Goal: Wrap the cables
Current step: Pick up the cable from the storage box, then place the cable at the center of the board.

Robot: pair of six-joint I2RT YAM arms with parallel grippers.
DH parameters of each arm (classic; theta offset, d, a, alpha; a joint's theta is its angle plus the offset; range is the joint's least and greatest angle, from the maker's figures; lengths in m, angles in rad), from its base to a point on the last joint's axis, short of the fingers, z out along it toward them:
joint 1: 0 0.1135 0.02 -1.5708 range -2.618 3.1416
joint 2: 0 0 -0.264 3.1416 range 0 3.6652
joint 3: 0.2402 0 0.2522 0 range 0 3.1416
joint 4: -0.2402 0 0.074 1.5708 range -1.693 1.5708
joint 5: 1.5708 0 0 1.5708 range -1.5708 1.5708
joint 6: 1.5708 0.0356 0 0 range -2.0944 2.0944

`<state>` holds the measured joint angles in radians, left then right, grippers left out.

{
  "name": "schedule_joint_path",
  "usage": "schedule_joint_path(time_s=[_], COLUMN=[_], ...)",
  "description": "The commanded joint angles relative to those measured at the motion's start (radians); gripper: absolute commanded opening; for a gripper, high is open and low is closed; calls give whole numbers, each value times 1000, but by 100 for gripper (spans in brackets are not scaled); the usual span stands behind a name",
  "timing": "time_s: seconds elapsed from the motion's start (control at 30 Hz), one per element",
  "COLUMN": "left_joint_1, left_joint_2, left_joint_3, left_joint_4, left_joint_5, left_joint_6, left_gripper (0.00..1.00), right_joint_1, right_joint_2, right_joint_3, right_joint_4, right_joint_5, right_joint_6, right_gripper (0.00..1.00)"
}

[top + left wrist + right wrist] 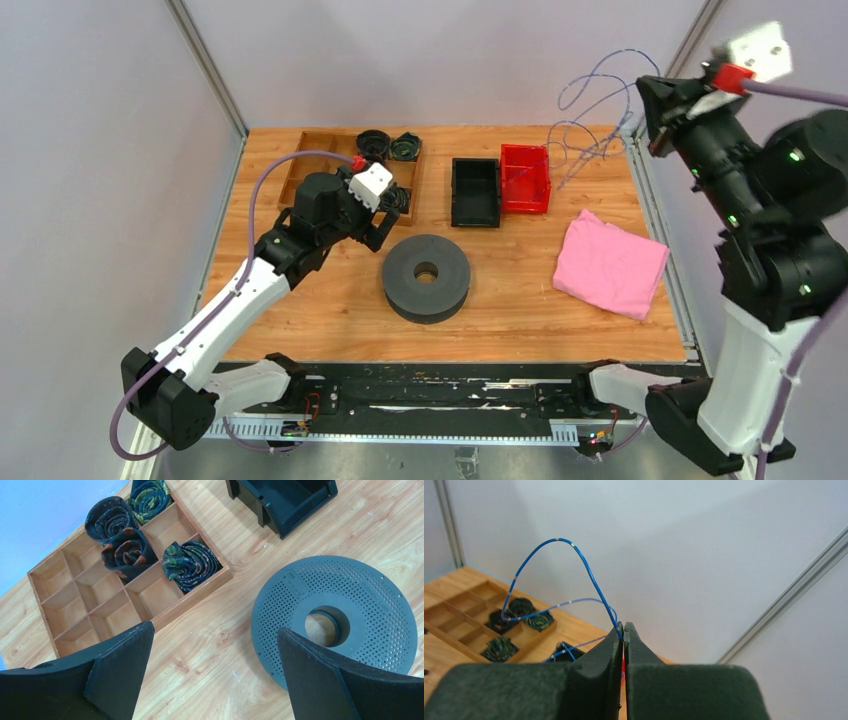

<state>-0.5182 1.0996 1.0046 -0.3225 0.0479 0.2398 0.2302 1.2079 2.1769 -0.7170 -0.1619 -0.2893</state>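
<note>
The thin blue cable [592, 110] loops in the air at the back right, trailing down toward the red bin [526, 178]. My right gripper [644, 112] is raised high there, shut on the cable; in the right wrist view its jaws [623, 626] pinch the blue cable [584, 565] at their tips. The big grey spool [427, 277] lies flat at the table's middle. My left gripper [385, 222] hovers just left of the spool, open and empty; in the left wrist view its fingers [125, 650] frame bare wood, the spool [350, 595] by the right finger.
A wooden divided tray [310, 160] with small dark coiled bundles [374, 143] stands back left. A black bin [475, 191] sits beside the red bin. A pink cloth [610, 264] lies at the right. Grey walls and metal posts close off the back corners.
</note>
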Motion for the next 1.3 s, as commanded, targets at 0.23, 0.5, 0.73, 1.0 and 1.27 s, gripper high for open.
schedule_joint_path(time_s=[0.23,0.5,0.73,1.0,1.27], left_joint_1=[7,7,7,7,7], left_joint_2=[-15,-14,-17,-20,-24], left_joint_3=[-26,-45,-58,-81,-87], left_joint_4=[44,63,72,86,85], left_joint_5=[89,92,102,109,112], left_joint_6=[44,46,47,47,59], left_gripper=[98,98,98,98,98], right_joint_1=[10,9,10,9,10], right_joint_2=[-124,-259,-339,-285,-124], right_joint_3=[56,-531,-1019,-1321,-1303], right_joint_4=[-69,-100,-23,91,62], right_joint_5=[-223,-358,-138,13,-9], right_joint_6=[189,30,-119,-220,-227], right_gripper=[1,0,1,1,32])
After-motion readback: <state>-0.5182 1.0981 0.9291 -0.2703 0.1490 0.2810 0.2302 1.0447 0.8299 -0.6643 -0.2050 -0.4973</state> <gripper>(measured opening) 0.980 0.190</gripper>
